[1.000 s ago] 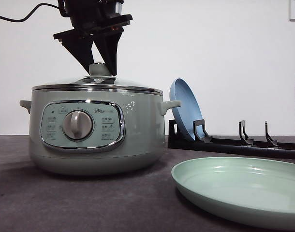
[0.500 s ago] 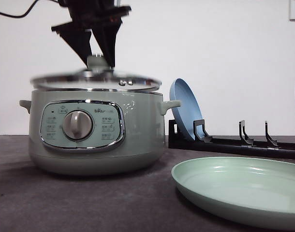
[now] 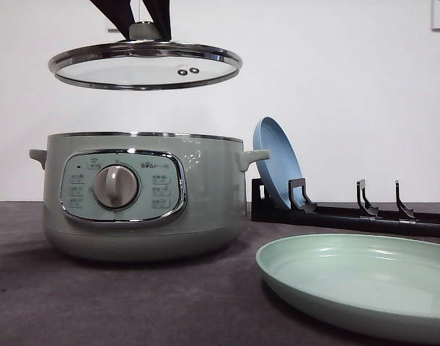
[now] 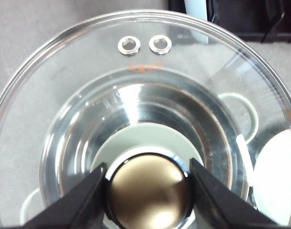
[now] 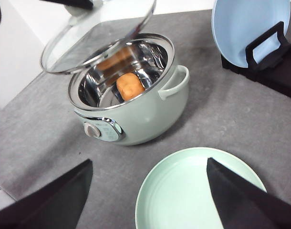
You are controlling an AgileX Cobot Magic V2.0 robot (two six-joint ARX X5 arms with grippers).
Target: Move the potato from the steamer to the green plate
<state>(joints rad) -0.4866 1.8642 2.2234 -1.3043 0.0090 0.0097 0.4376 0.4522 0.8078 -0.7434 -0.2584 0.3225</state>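
- We see the left gripper point(image 4: 148, 191) pinching the lid's knob point(image 4: 149, 191) between its two dark fingers point(image 4: 83, 200), one on each side.
- The lid point(image 3: 145, 65) hangs level in the air, well above the steamer point(image 3: 141, 194), so the pot's mouth is uncovered.
- From the right wrist view the potato point(image 5: 129, 87) lies inside the steamer's steel bowl, near the wall on the handle side; the raised lid overlaps the far rim of the pot from that angle, and an orange reflection shows on the steel beside the potato.
- The right gripper point(image 5: 148, 200) has its fingers point(image 5: 55, 200) spread wide with nothing between them, above the table's near edge.
- The green plate point(image 3: 364, 281) sits flat on the grey table point(image 3: 97, 303), to the right of the steamer and closer to us, with nothing on it.
- Behind it a black rack point(image 3: 350, 213) holds a blue plate point(image 3: 278, 162) on edge, tilted, just beside the steamer's right handle point(image 3: 252, 156).
- A pinkish thing shows at the front view's right edge; we cannot tell what it is.
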